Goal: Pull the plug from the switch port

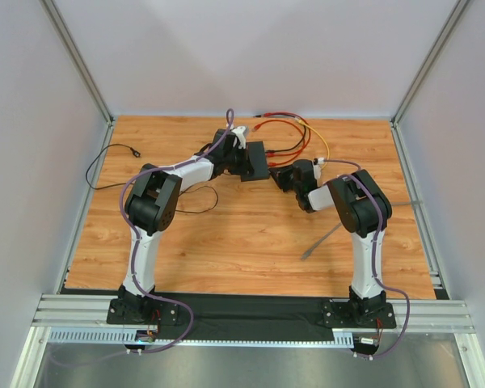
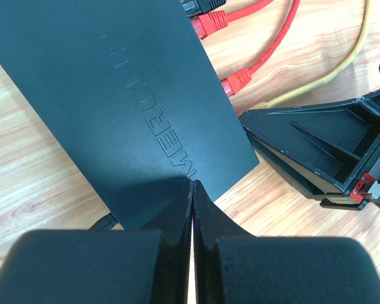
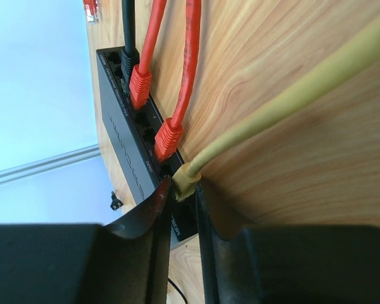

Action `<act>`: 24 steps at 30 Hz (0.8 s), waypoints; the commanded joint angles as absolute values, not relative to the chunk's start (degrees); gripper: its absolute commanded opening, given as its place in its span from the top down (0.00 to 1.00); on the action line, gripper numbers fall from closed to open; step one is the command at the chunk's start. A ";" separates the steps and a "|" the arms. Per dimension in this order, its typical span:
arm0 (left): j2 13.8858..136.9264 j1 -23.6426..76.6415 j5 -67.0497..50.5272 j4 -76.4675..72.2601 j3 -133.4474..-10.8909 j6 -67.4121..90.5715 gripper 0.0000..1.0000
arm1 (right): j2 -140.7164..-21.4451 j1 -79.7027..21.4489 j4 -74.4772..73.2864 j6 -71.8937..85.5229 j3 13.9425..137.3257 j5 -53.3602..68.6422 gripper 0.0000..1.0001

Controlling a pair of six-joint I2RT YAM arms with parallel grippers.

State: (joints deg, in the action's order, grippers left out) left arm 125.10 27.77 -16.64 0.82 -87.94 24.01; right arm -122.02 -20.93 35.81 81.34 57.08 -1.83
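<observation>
The black switch [image 1: 257, 161] lies flat at the back middle of the table. In the left wrist view its top [image 2: 120, 107] fills the upper left and middle of the frame. My left gripper [image 2: 193, 185] is shut and empty, with its tips on the switch's top near one corner. In the right wrist view the switch's socket side [image 3: 130, 149] holds a black plug [image 3: 128, 58], two red plugs [image 3: 140, 85] [image 3: 168, 138] and a yellow plug [image 3: 187, 179]. My right gripper [image 3: 184, 190] is shut on the yellow plug, one finger on each side, and the plug still sits at its socket.
Red and yellow cables [image 1: 301, 137] loop behind the switch to the back right. A thin black cable [image 1: 105, 166] lies at the left. A loose grey cable [image 1: 322, 241] lies in front of the right arm. White walls and metal rails bound the table.
</observation>
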 commanded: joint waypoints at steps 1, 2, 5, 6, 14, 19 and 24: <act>125.95 27.95 -17.05 1.23 -90.35 22.76 1.00 | -124.37 -20.74 32.08 80.86 58.09 -2.64 0.81; 125.95 27.86 -17.05 1.32 -90.35 22.85 1.00 | -124.37 -20.83 31.91 80.95 58.10 -2.55 0.83; 126.38 27.86 -16.44 1.76 -90.79 23.03 1.00 | -124.54 -20.66 30.59 80.77 58.79 -2.55 0.90; 126.56 27.86 -16.35 2.28 -91.05 23.03 1.00 | -124.72 -20.83 30.15 80.60 59.06 -2.46 0.92; 129.46 27.69 -13.97 7.90 -95.18 24.78 1.00 | -124.89 -20.74 26.02 80.68 60.47 -3.43 1.00; 131.48 26.63 -12.39 12.91 -97.73 27.32 1.00 | -123.93 -20.74 23.56 81.04 60.64 -5.18 1.00; 134.21 25.40 -13.62 16.34 -100.54 28.92 1.00 | -122.35 -20.74 22.85 81.12 60.03 -6.94 1.00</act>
State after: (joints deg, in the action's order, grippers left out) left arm 130.47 27.00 -16.40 10.76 -98.87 27.94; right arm -122.52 -20.86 30.68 82.35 60.47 -2.48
